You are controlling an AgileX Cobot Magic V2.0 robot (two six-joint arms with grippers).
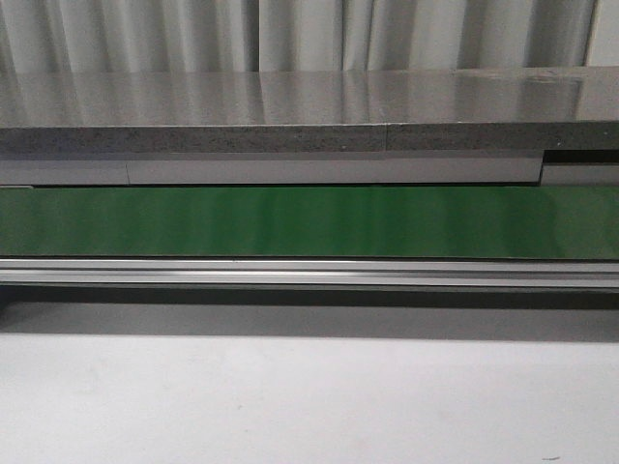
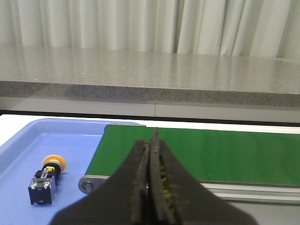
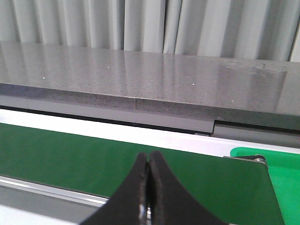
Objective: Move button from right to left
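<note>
The button [image 2: 47,177], a yellow-orange cap on a black boxy body, lies on its side in a blue tray [image 2: 28,140], seen only in the left wrist view. My left gripper [image 2: 151,140] is shut and empty over the near end of the green conveyor belt [image 2: 211,154]. My right gripper [image 3: 150,157] is shut and empty over the green belt [image 3: 70,154] in the right wrist view. Neither gripper nor the button shows in the front view.
The green belt [image 1: 309,220] runs across the front view with a metal rail [image 1: 309,273] before it and a grey stone counter [image 1: 290,111] behind. A belt roller [image 2: 86,185] sits at the tray's edge. A green tray [image 3: 281,164] lies past the belt's other end.
</note>
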